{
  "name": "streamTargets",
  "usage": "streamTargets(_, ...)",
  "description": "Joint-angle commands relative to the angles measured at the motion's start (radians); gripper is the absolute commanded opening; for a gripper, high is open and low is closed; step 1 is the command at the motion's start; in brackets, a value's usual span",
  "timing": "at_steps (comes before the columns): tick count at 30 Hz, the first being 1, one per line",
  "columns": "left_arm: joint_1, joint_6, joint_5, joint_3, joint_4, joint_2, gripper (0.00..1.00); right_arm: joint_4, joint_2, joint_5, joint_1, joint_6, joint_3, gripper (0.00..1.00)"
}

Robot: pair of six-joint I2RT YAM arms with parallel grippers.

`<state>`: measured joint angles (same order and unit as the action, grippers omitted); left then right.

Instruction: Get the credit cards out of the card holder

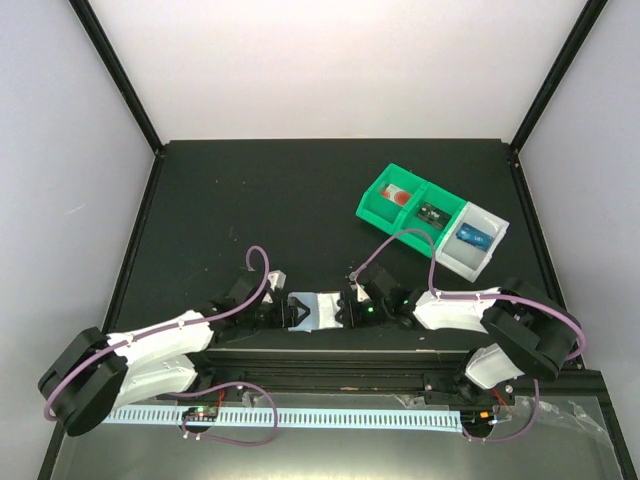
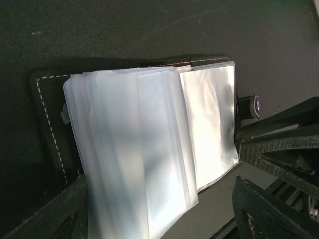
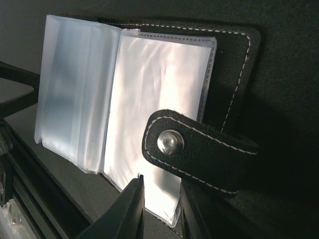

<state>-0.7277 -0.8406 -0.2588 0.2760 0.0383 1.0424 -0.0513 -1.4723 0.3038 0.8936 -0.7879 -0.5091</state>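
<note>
On the black table [image 1: 250, 200] the card holder [image 1: 322, 308] is lying open at lower centre, sleeves looking empty (both wrist views). A credit card [image 1: 474, 238] is sitting in the tray [image 1: 372, 212], upper right, so little seems left. Left gripper [image 1: 285, 312] is straddling it, spread; right gripper [image 1: 350, 305] is part open over its edge.

card holder [image 1: 322, 308] left of tray [image 1: 432, 215]
</note>
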Motion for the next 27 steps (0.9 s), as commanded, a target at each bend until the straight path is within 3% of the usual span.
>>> streamTargets(1, 0.004, 0.006, -0.039, 0.002, -0.054, 0.011, 0.76, 0.016, -0.006, -0.074, 0.001, 0.001, 0.022, 0.24)
streamTargets(9, 0.003, -0.004, -0.024, 0.002, -0.029, -0.051, 0.49, 0.009, -0.013, -0.074, 0.001, 0.000, 0.026, 0.24)
streamTargets(27, 0.004, -0.003, 0.007, 0.015, 0.042, -0.068, 0.51, -0.001, -0.023, -0.066, 0.000, 0.000, 0.024, 0.24)
